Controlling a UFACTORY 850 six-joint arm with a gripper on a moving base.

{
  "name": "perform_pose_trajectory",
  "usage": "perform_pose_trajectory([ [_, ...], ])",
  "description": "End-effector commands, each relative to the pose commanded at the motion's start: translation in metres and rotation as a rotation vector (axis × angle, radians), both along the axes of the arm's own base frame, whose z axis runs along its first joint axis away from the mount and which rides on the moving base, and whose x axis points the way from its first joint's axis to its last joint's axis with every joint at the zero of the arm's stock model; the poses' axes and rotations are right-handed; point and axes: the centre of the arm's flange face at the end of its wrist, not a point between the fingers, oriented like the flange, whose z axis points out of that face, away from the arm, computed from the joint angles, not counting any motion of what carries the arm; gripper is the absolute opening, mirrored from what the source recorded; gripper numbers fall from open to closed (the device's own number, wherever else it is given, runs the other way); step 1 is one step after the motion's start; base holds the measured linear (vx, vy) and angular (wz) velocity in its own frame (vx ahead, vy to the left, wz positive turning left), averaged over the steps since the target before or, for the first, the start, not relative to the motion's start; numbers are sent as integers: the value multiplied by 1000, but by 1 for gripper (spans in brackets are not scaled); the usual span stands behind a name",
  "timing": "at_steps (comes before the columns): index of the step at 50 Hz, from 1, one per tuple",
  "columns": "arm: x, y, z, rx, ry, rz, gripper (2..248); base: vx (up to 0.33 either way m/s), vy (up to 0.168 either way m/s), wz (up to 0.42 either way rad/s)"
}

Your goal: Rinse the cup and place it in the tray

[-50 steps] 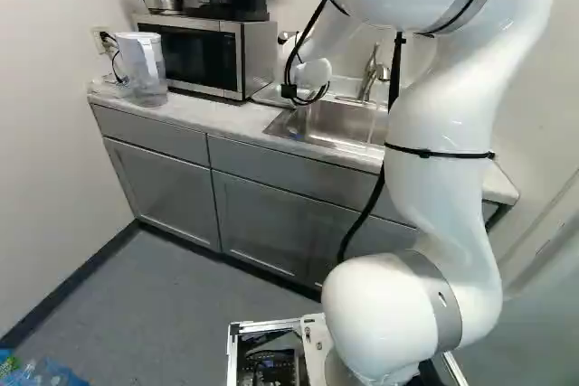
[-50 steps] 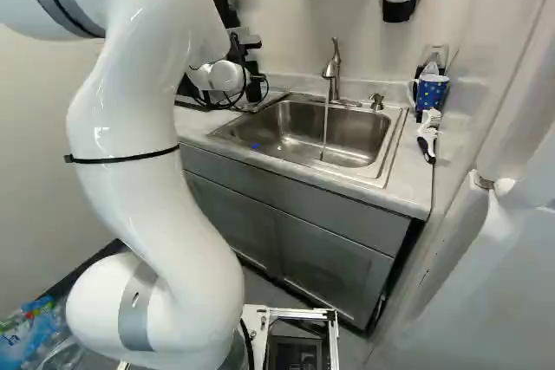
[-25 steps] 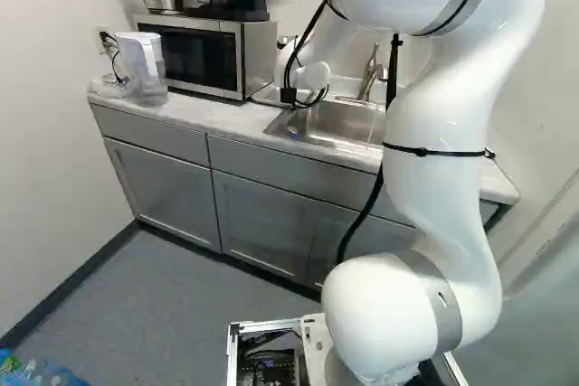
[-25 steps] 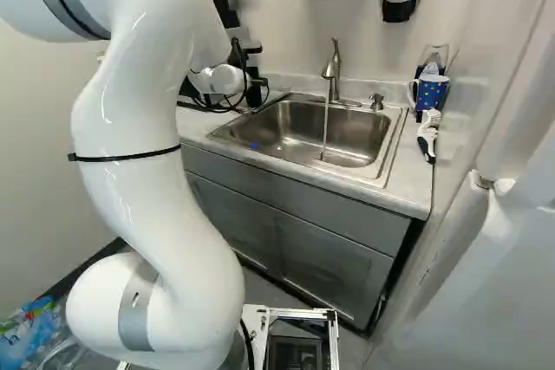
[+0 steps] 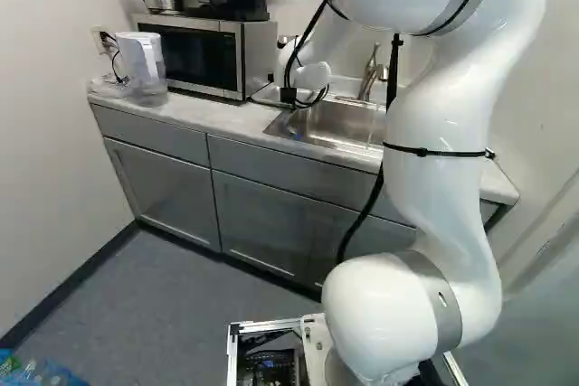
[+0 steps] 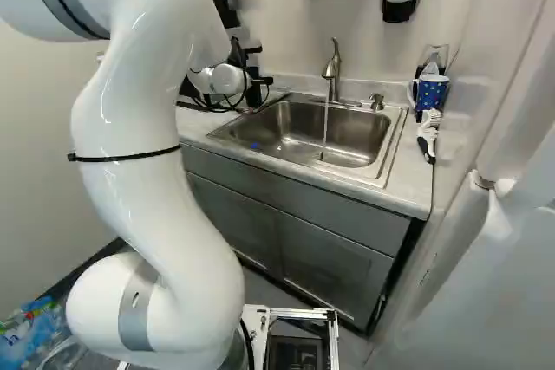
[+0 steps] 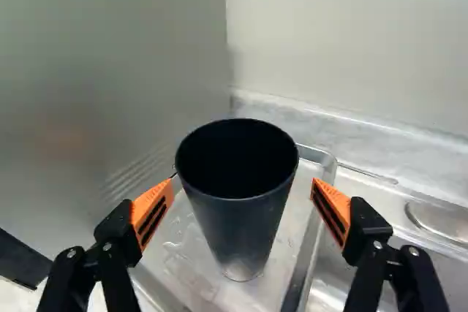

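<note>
A dark cup (image 7: 245,217) stands upright in the metal tray (image 7: 186,253), its round mouth open and facing up. Its tall sides are plain and smooth, narrowing toward the foot — nearly black inside, charcoal grey outside, with a paler shine near the base. Droplets and wet patches show on the tray around it.

The fingers (image 7: 339,213) stand wide apart, one on each side of the cup, with no grip on it. A clear gap separates one orange pad from the cup; the other pad's tip is close by its rim, and whether it touches cannot be told.

The microwave (image 5: 194,51) is beside the tray on the tabletop (image 6: 408,179), and the sink (image 6: 338,136) lies on the tray's other side. Water (image 6: 325,127) runs from the faucet (image 6: 333,67) into that sink. Well apart from the tray — past the sink's far side — is a blue dotted mug (image 6: 431,91).
</note>
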Motion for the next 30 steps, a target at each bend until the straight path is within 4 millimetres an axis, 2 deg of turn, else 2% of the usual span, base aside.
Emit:
perform_pose_trajectory([
  [10,-7,0,12,1,-16,1,247,0,0,0],
  [30,-33,-4,36,3,-46,-2,247,0,0,0],
])
